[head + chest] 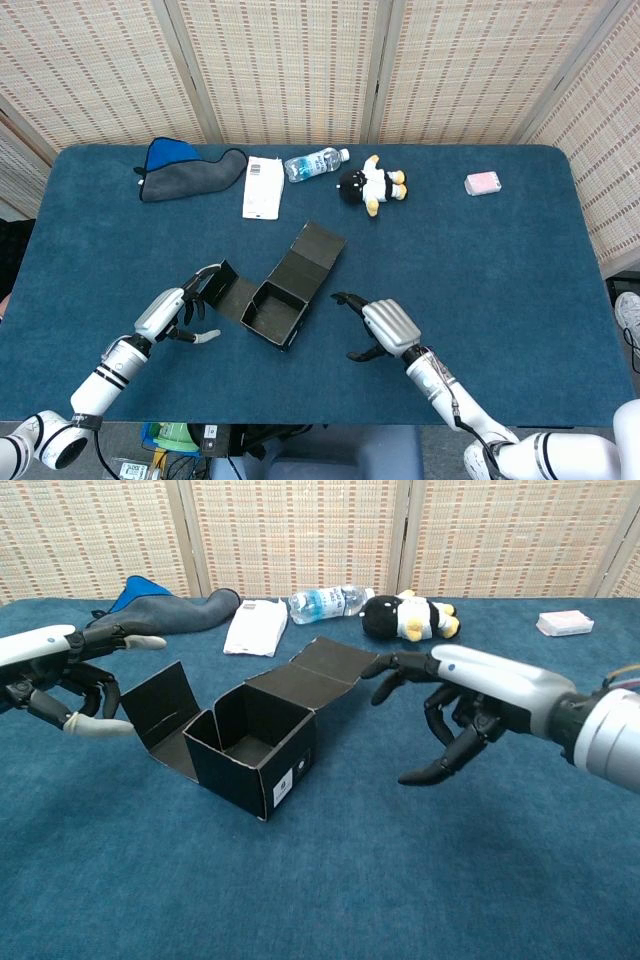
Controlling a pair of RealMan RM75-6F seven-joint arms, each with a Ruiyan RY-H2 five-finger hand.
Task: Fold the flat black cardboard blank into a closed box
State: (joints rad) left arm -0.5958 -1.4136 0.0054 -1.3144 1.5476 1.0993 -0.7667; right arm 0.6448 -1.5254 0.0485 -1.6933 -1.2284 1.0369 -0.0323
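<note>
My left hand (178, 315) hung just left of the black cardboard box (277, 301), fingers spread and holding nothing; in the chest view it (62, 675) sat beside the box's left flap (160, 700) without touching it. My right hand (384, 326) was also released — fingers apart and curled slightly downward, empty, hovering to the right of the box with blue table showing between them. From the chest camera that hand (470, 705) pointed its fingertips (382, 672) toward the rear flap (320, 667), near it but apart.

The box stood upright near the middle of the blue table (480, 270), its top open. 2 flaps were plainly spread: 1 leaning out to the left, and 1 larger panel lying back toward the far side. A small white label (284, 777) showed on its front corner.

Further out, along the far edge of the table, lay a grey and blue cloth (185, 165), a white packet (263, 187), a water bottle (315, 163) on its side, a small black-and-white plush toy (372, 185), and — well off to the right — a pink pack (483, 183). Woven screens (300, 70) stood behind the table.
</note>
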